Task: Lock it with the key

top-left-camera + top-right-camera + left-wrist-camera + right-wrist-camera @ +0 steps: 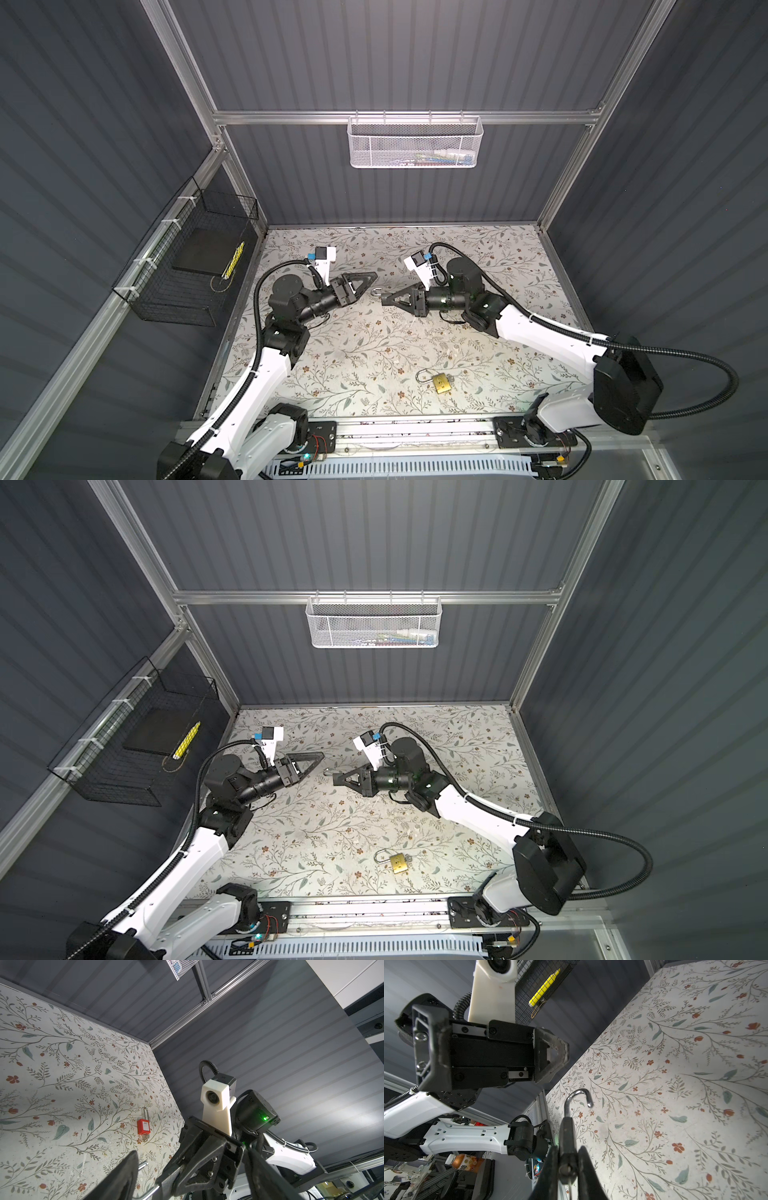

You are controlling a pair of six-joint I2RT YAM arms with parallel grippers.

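The right gripper (pixel 384 296) was clamped on a dark padlock (pixel 566 1138), held edge-on above the table (pixel 374 353) with its shackle (pixel 579 1090) swung open and its free end hanging clear. The left gripper (pixel 369 284) stood just beside that shackle, its jaws spread wide and holding nothing. No key could be made out in the padlock or in either gripper.

The clamp sat on the padlock's broad faces, but a push on the shackle from the left gripper could still twist or slide the body in the jaws. That would let the free end miss its hole. A hard sideways nudge could knock it loose altogether.

A brass padlock (pixel 441 382) lay well apart from the held padlock, and a red padlock (pixel 143 1126) with a ring at its base lay farther off. With the key unlocated, reaching for the wrong one seemed a real risk.
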